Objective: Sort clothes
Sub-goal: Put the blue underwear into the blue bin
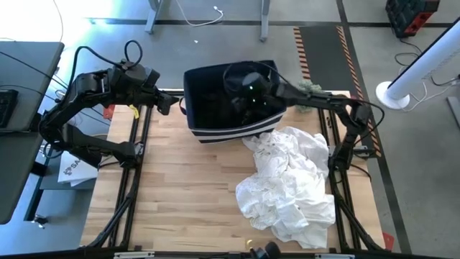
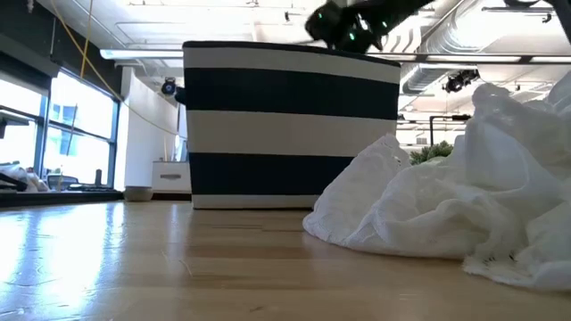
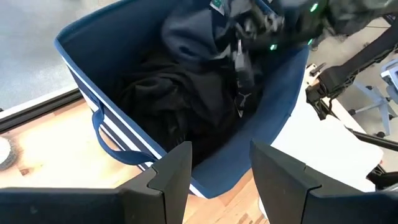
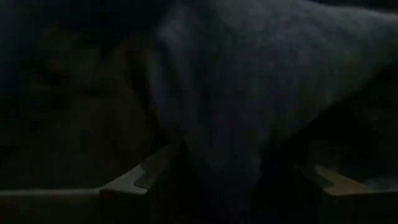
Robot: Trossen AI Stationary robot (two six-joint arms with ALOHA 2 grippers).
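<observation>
The navy bin with white stripes [image 1: 198, 126] stands at the table's far middle, with black clothes [image 3: 168, 106] lying inside. My right gripper [image 1: 248, 90] is over the bin, fingers part open, with a dark navy garment [image 3: 193, 31] between them; the garment also shows in the right wrist view [image 4: 249, 93]. A pile of large white clothes [image 1: 287, 180] lies on the table's right half, its far end against the bin's near wall. My left gripper [image 1: 169, 101] is open and empty just left of the bin, higher than its rim. My right gripper points down into the bin. The dark navy garment's fold [image 4: 217, 168] runs down between its open fingers [image 4: 143, 177] and spreads out below over the black clothes. Whether the fingers touch the cloth, I cannot tell.
The bin's blue handle [image 3: 109, 143] is on the wall facing my left gripper. Bare wood lies on the table's near left [image 1: 187, 201]. In the low view the white pile [image 2: 446, 205] fills the right and the bin [image 2: 285, 125] the middle.
</observation>
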